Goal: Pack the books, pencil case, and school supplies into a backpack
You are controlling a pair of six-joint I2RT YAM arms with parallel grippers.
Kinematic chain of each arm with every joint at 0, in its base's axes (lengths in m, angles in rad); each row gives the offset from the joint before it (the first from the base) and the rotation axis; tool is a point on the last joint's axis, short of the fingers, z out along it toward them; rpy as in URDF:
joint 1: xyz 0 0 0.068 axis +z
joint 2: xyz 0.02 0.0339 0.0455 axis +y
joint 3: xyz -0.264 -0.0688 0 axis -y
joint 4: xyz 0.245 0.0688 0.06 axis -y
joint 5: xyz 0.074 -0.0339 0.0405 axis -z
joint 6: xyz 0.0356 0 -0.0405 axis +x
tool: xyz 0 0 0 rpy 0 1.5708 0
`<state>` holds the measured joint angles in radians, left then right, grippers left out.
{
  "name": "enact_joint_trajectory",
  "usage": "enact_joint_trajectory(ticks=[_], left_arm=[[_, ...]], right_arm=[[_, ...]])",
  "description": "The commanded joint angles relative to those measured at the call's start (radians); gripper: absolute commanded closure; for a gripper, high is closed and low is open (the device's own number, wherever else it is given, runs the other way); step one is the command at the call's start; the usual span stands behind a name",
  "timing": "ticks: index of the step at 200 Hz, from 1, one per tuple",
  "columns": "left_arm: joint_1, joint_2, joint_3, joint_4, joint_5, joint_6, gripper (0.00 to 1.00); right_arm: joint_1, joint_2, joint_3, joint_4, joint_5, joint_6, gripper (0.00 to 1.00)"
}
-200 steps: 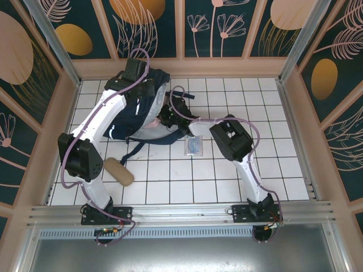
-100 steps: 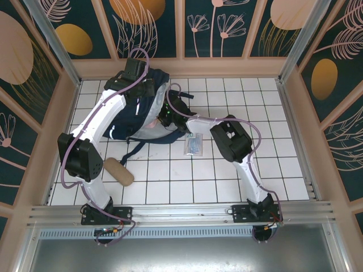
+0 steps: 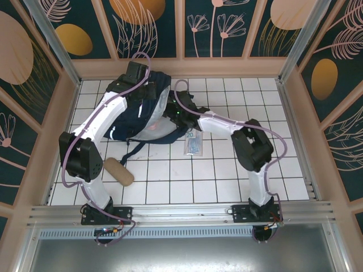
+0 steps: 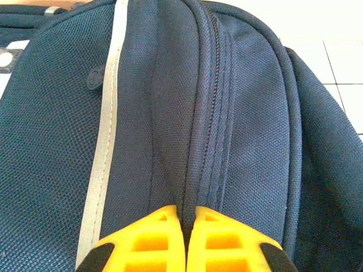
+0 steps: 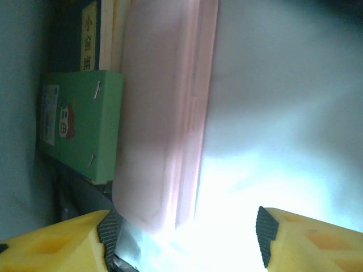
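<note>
Left arm [image 3: 102, 122] arches over the backpack [image 4: 261, 124], left gripper [image 4: 185, 229] pinched tight on a ridge of its fabric at the far top edge, while right arm [image 3: 227, 122] stretches low into its mouth, right gripper [image 5: 187, 238] jaws parted.

The left gripper's [image 4: 185, 218] yellow fingers [image 4: 147, 238] are pressed together at the bottom edge, pinching a raised fold of the backpack [image 4: 51, 170] beside its zipper [image 4: 212, 113], with a white reflective stripe [image 4: 108, 130] running alongside and white floor tiles [image 4: 340, 62] beyond.
</note>
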<state>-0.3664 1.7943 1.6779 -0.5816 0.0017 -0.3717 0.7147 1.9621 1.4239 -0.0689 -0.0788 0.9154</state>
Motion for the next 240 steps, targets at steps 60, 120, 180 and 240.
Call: enact_joint_trajectory(ticks=[60,120,180,240], left_arm=[[0.004,-0.058,-0.108,0.135,0.136,-0.08,0.73],[-0.084,-0.141,-0.309,0.232,0.198,-0.166,0.75],[-0.249,-0.086,-0.55,0.404,0.193,-0.264,0.9],[-0.303,0.074,-0.605,0.469,0.173,-0.275,0.91]], right_arm=[[-0.083,-0.356,-0.457,-0.07,0.089,-0.101,0.39],[-0.209,-0.399,-0.63,0.071,-0.068,-0.169,0.5],[-0.254,-0.304,-0.64,0.172,-0.194,-0.217,0.57],[-0.255,-0.244,-0.647,0.226,-0.246,-0.204,0.57]])
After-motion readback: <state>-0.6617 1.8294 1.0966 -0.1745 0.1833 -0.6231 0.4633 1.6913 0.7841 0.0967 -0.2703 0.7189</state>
